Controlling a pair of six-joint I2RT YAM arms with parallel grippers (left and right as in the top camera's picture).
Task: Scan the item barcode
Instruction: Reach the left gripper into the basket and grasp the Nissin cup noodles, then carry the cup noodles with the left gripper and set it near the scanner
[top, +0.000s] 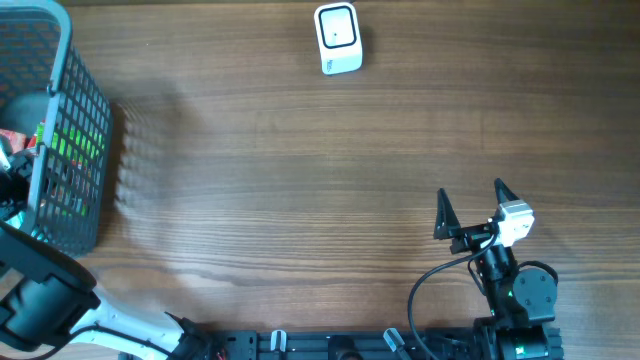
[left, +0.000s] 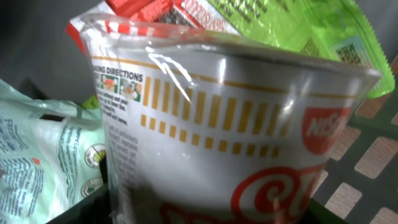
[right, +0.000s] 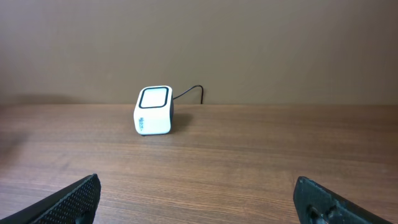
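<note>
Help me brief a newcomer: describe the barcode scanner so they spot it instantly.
On the wooden table, look to the far edge, well right of the dark mesh basket. The scanner stands alone: a small white rounded box with a dark-framed window, a black cable behind it.

You can read "KING DIRECTIONS" on the noodle cup (left: 236, 143), upper left, its start cut off. At right, white "NIS" sits on a red badge. The green packet's (left: 292, 28) print is too blurred to read.
</note>
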